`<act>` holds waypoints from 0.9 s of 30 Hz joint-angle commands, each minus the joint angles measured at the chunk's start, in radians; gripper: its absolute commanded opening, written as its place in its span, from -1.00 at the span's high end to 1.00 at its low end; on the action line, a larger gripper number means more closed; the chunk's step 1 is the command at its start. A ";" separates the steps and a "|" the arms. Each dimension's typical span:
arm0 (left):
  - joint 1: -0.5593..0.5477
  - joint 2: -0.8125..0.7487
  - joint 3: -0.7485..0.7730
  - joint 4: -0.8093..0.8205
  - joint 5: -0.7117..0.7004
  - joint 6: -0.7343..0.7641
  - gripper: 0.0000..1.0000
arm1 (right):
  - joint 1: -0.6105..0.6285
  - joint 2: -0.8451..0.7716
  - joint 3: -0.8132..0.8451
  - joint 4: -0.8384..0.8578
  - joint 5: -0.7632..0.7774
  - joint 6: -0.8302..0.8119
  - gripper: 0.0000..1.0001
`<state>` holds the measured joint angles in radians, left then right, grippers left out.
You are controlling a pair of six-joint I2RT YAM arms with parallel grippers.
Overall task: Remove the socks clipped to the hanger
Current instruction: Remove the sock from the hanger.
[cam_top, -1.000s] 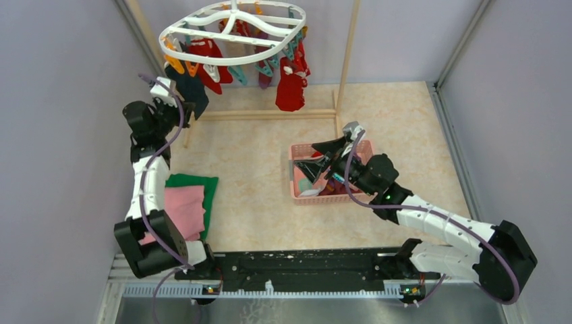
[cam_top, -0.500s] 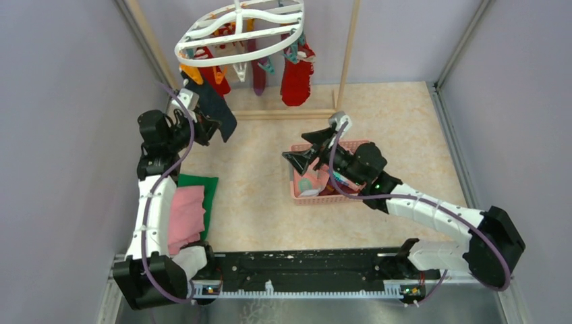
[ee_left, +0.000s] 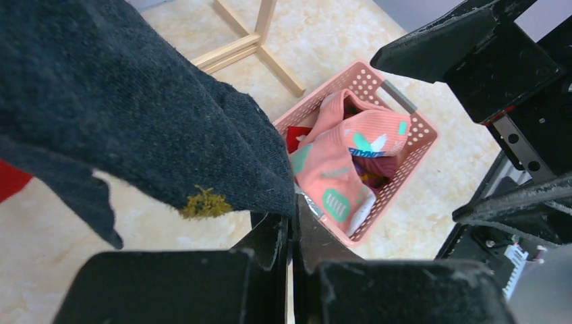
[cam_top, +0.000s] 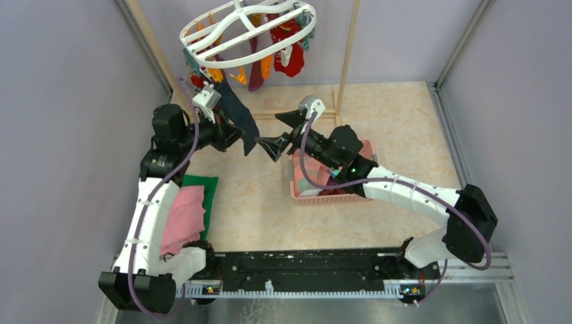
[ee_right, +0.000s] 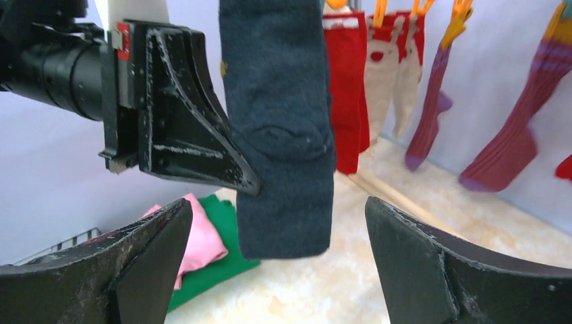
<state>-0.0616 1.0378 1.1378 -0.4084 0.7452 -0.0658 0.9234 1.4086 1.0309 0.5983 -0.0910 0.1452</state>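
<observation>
The white hanger (cam_top: 249, 30) hangs tilted at the back with red, white-patterned and purple-striped socks (cam_top: 287, 40) clipped under it. A dark navy sock (cam_top: 237, 115) stretches from the hanger's near-left rim down to my left gripper (cam_top: 237, 137), which is shut on its edge. In the left wrist view the sock (ee_left: 135, 101) drapes over the closed jaws of that gripper (ee_left: 292, 219). My right gripper (cam_top: 278, 131) is open and empty, facing the sock from the right. In the right wrist view the sock (ee_right: 283, 135) hangs between and beyond its fingers (ee_right: 280, 212).
A pink mesh basket (cam_top: 328, 197) with a pink sock (ee_left: 337, 169) and others sits under my right arm. Folded pink and green cloths (cam_top: 189, 202) lie at the left. The wooden pole frame (cam_top: 345, 61) stands behind. Red socks (ee_right: 347, 88) and purple-striped socks (ee_right: 519, 135) hang further back.
My left gripper has pulled the navy sock rightward towards the middle, and the hanger has swung and tilted. My right gripper has risen from the basket and moved left up to the sock.
</observation>
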 commanded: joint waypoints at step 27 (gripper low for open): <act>-0.095 0.044 0.189 -0.115 0.030 -0.172 1.00 | 0.101 0.250 0.245 0.084 0.122 -0.273 0.15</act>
<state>-0.1516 1.0893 1.3018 -0.5121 0.7540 -0.2008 1.0145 1.6428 1.2018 0.6178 0.0185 -0.1303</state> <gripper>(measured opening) 0.014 0.613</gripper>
